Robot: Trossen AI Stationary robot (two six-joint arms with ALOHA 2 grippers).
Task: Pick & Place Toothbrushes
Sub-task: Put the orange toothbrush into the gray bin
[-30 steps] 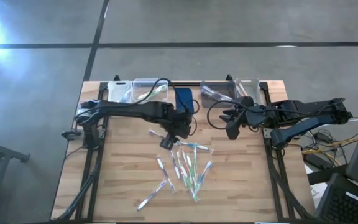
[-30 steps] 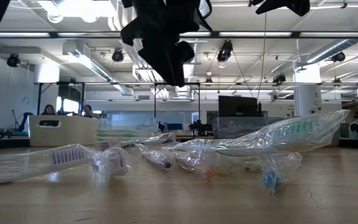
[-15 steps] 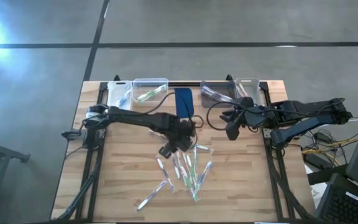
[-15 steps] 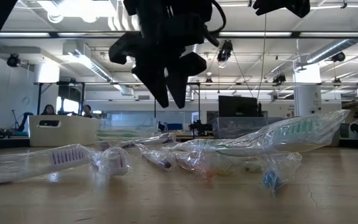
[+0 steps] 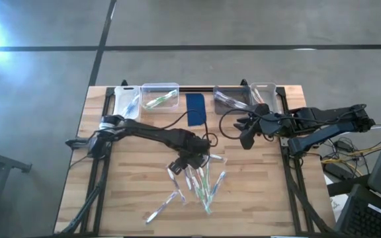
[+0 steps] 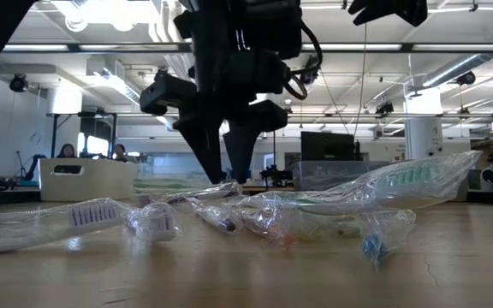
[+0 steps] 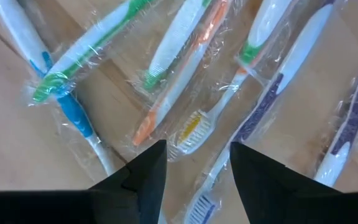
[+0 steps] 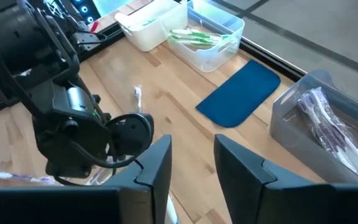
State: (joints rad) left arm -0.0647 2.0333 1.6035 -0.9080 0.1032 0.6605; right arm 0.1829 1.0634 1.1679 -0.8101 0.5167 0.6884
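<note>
Several toothbrushes in clear wrappers lie loosely piled on the wooden table near its middle. My left gripper points down over the pile's far end, open. In the left wrist view its fingertips stand just above an orange-handled toothbrush, with a green one and a purple one beside it. In the low view the left gripper hangs close over the wrappers. My right gripper waits open, raised at the right.
Along the far edge stand a white bin, a clear bin holding green toothbrushes, a dark blue pad, a grey bin with wrapped items and another clear bin. Bare wood lies to the left and right of the pile.
My left gripper has come down and toward the table's near edge, from beside the blue pad onto the far end of the toothbrush pile, rolling somewhat as it sank. The toothbrushes have not moved.
</note>
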